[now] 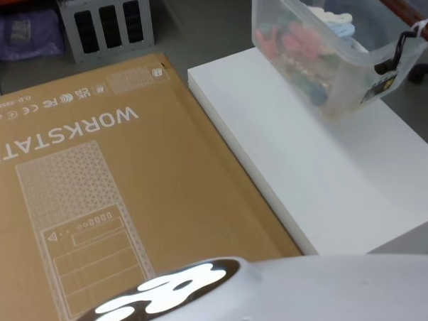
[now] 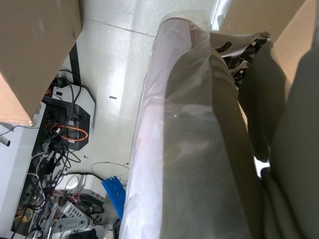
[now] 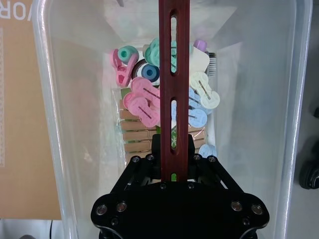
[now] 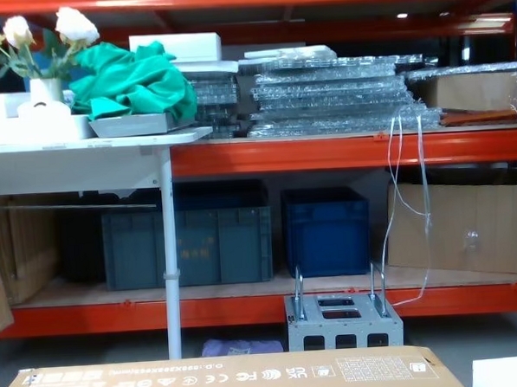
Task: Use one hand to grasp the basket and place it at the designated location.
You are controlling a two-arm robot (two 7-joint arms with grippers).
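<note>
A large flat brown cardboard box printed WORKSTATION (image 1: 131, 207) lies just beside a white rectangular tabletop (image 1: 343, 197). Beyond, a small grey metal box with loop handles (image 4: 343, 321) stands before dark blue plastic crates (image 4: 187, 242) on orange-red steel shelving (image 4: 343, 152).

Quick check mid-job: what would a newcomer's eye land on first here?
The translucent basket of colourful plastic pieces tilts over the white table at its far right end. In the right wrist view, the black right hand is clamped on its dark red bar handle. A big brown cardboard box printed WORKSTATION lies left of the table.

Black, screw-studded end effector (image 3: 174, 152).
</note>
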